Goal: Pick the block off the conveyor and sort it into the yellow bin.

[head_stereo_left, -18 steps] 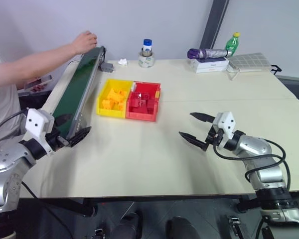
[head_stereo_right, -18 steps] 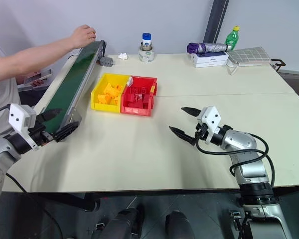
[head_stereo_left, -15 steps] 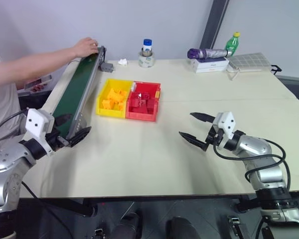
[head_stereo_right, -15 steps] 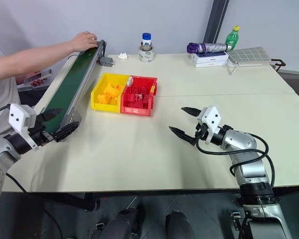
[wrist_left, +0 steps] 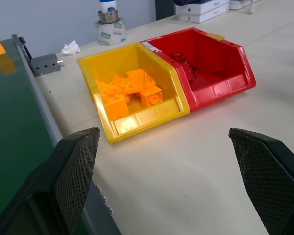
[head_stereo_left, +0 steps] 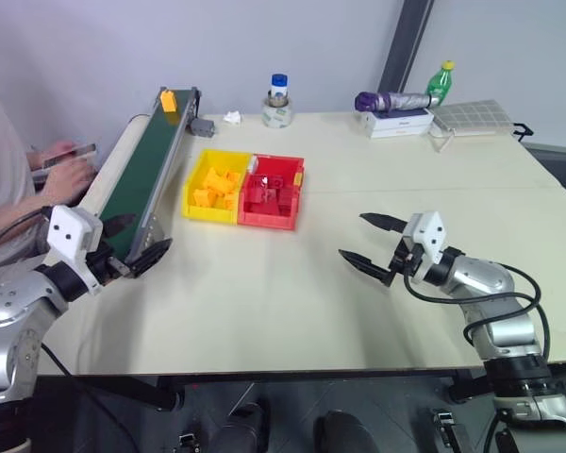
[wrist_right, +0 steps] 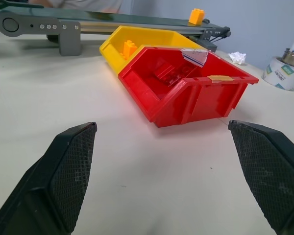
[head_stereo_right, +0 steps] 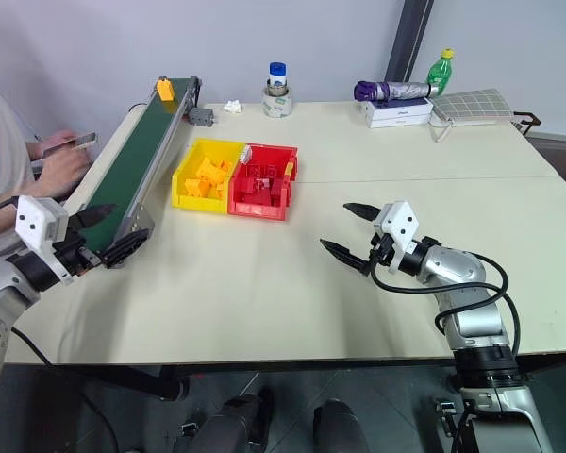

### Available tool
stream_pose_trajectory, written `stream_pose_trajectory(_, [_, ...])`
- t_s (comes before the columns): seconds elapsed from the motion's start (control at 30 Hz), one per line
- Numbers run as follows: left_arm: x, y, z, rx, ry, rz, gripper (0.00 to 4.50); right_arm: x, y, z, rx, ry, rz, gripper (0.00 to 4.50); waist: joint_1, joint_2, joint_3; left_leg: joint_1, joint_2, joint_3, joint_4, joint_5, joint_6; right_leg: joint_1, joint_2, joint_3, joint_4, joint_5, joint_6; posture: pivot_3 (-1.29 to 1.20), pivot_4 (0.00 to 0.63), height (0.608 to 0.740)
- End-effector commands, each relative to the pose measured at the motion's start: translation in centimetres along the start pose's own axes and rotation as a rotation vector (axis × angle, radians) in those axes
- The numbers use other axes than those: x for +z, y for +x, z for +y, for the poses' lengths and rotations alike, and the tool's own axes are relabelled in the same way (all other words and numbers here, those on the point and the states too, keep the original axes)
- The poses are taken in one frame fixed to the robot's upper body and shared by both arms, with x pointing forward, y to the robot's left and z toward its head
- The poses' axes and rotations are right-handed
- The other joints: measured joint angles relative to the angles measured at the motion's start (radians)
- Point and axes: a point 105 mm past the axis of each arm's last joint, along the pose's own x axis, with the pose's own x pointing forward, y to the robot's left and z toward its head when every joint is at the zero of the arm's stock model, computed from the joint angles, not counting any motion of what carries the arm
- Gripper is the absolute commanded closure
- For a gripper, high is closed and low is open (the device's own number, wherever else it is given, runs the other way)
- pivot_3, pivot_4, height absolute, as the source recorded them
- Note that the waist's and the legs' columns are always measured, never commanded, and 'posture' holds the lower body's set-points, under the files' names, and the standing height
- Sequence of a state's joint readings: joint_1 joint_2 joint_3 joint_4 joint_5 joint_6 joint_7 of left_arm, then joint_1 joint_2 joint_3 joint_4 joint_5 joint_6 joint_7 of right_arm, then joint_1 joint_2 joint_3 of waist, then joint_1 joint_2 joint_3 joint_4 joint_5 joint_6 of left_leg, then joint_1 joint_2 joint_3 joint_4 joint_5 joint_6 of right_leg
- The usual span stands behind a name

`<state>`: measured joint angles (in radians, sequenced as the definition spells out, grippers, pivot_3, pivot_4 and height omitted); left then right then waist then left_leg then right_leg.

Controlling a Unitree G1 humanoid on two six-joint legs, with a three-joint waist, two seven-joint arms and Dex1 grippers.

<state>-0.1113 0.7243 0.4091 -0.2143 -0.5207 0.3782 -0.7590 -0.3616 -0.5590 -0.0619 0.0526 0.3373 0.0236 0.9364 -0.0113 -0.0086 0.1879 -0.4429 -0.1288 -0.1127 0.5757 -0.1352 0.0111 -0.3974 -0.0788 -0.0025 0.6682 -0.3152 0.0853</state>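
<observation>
A small yellow-orange block, studs upward, sits at the far end of the conveyor, whose long green belt runs away from the robot beside the yellow bin. Left gripper and right gripper hover with jaws apart, empty.

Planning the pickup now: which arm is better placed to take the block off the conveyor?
Left, probably. The left gripper waits open at the conveyor carrying the block; the right gripper sits across the table.

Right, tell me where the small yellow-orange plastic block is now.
The small yellow-orange plastic block sits at the far end of the dark green conveyor belt, on the robot's left, near the small grey motor.
</observation>
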Motion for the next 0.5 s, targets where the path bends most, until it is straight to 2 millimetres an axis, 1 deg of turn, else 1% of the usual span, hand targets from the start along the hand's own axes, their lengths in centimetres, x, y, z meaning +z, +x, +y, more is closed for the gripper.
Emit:
stream_pose_trajectory(0.03, [0.97,-0.04,0.00,-0.003,0.035,-0.028,0.05,1.36,-0.04,-0.40,-0.010,-0.040,-0.039,0.00,0.000,0.000,0.000,0.000,0.000,0.000,0.000,0.000,0.000,0.000,0.000,0.000,0.000,0.000,0.000,0.00,0.150,0.740])
stream_pose_trajectory(0.5, [1.56,-0.30,0.05,0.020,0.065,-0.068,0.05,1.28,-0.02,-0.38,-0.011,-0.038,-0.040,0.00,0.000,0.000,0.000,0.000,0.000,0.000,0.000,0.000,0.000,0.000,0.000,0.000,0.000,0.000,0.000,0.00,0.150,0.740])
